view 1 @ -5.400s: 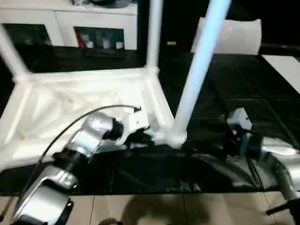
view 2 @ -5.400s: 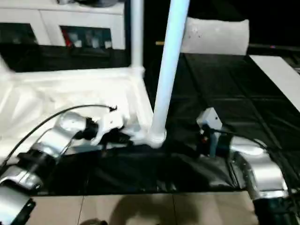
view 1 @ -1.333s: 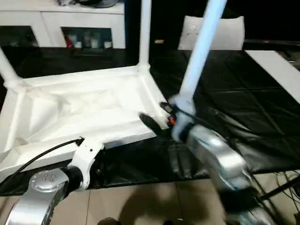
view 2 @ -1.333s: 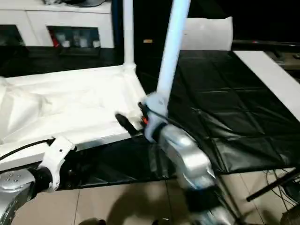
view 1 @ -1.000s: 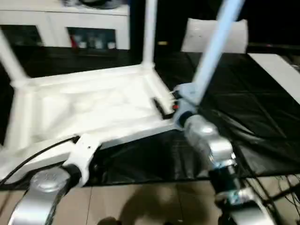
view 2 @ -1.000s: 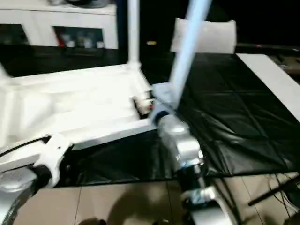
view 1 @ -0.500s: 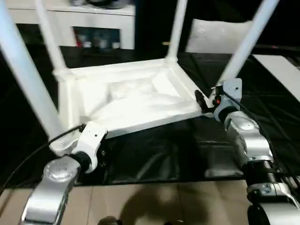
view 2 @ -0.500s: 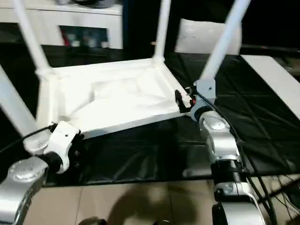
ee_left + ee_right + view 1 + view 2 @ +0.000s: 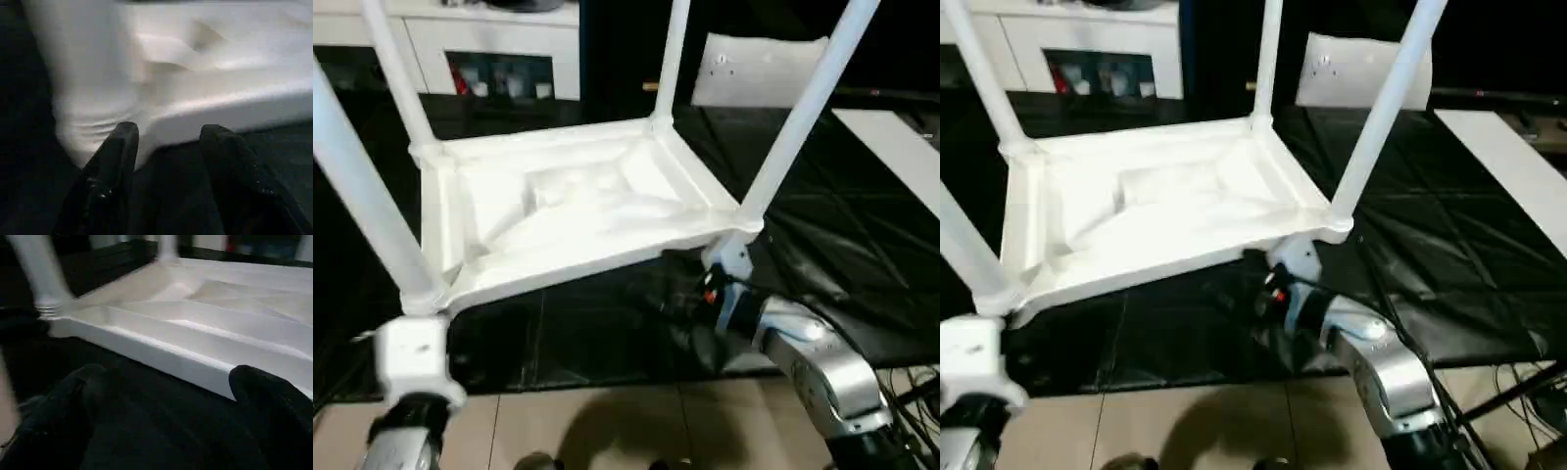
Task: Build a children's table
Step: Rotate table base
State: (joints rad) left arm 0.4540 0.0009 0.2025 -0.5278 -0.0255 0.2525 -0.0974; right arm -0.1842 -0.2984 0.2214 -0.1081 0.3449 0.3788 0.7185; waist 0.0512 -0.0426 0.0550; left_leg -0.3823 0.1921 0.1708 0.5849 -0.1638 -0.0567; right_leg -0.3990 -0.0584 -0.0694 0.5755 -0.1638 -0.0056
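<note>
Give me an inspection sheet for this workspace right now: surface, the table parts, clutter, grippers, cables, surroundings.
Surface: black sheet over the work area, tiled floor at the near edge.
Job's things: tabletop lying underside up, with four legs standing up from its corners.
Clutter: nothing seen on the black sheet.
Grippers: left gripper open, fingers apart facing the tabletop's near corner, holding nothing; right gripper open wide before the tabletop's edge, holding nothing.
Cables: dark cables on the floor at the right edge.
Surroundings: white cabinet behind, flat white sheet standing at the back, white board on the right.
</note>
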